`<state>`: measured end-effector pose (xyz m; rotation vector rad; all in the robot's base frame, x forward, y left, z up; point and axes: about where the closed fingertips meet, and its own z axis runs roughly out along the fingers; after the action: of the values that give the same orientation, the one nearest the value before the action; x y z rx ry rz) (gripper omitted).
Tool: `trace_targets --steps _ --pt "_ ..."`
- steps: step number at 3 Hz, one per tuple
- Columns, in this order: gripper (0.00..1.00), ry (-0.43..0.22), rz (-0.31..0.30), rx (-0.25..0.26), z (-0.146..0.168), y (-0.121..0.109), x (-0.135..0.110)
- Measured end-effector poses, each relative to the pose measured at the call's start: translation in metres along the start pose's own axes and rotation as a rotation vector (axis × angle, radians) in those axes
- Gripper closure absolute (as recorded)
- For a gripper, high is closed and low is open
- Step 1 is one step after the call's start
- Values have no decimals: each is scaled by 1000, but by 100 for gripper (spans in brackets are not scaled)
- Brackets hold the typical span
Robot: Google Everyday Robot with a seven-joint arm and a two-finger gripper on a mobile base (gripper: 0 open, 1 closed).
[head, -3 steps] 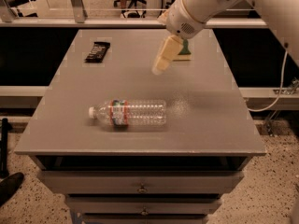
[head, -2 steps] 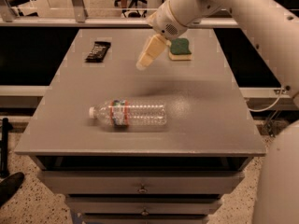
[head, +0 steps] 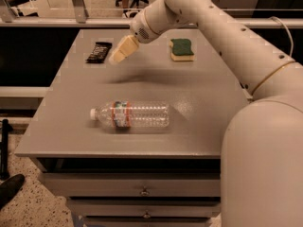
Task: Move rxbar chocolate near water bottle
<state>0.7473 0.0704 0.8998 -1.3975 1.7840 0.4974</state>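
The rxbar chocolate point(head: 98, 52) is a small flat black wrapper lying at the far left of the grey table point(head: 203, 98). The water bottle point(head: 130, 116) lies on its side near the table's front, white cap pointing left, red and blue-green label near the neck. My gripper point(head: 117, 56) hangs above the table just right of the rxbar, its pale tips pointing down-left toward it. It holds nothing that I can see. The gripper stands well behind the bottle.
A green-and-yellow sponge point(head: 182, 49) lies at the far right of the table. My white arm point(head: 222, 27) crosses from the right foreground. Drawers point(head: 142, 190) sit under the table's front edge. Chair legs and railing stand behind.
My gripper has swung left across the back of the table, from beside the sponge to just right of the rxbar. The bottle, bar and sponge have not moved.
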Motion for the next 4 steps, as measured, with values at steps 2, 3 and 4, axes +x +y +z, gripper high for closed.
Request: trace_targets --steps 2,3,4 --pt "0 -31 91 39 72 -15 -14" --pt "0 -28 109 48 96 -19 -16" --pt "0 -30 128 51 105 -21 -17"
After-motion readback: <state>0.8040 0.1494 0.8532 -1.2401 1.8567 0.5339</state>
